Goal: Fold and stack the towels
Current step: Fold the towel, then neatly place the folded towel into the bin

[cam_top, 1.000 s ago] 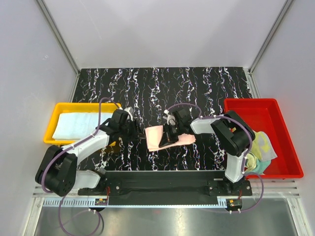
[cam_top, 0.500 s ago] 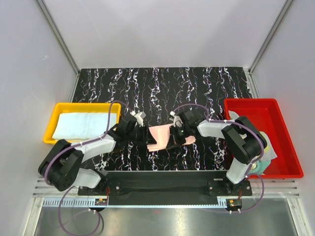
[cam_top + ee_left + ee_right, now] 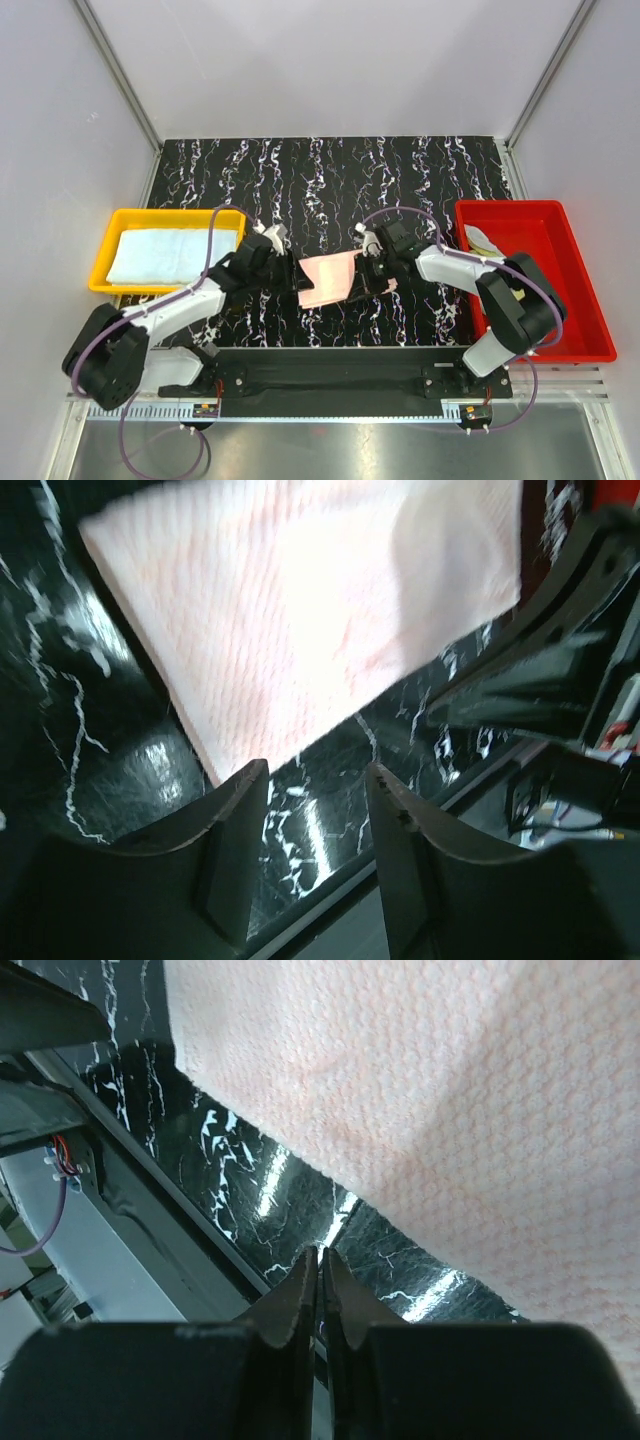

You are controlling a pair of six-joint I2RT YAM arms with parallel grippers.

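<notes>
The pale pink cloth towel (image 3: pixel 328 278) lies on the black white-veined table (image 3: pixel 300 180) at the lower centre of the overhead frame, between the two arms. The left pincer (image 3: pixel 312 815) stands apart and empty just short of the towel's edge. The right pincer (image 3: pixel 320 1280) is pressed together with no cloth seen between its tips. The step looks like a fold or a lift of this towel. To do it well, both pincers should probably take matching corners of one edge, pinch every layer and travel level so the edges meet squarely. The arms cover the towel's side edges from above, so its layer count is unclear. A light blue towel (image 3: pixel 165 255) lies in the yellow plastic tray (image 3: pixel 120 216) at left. A yellow-green towel (image 3: pixel 482 239) shows only in part in the red plastic tray (image 3: pixel 560 345) at right.
</notes>
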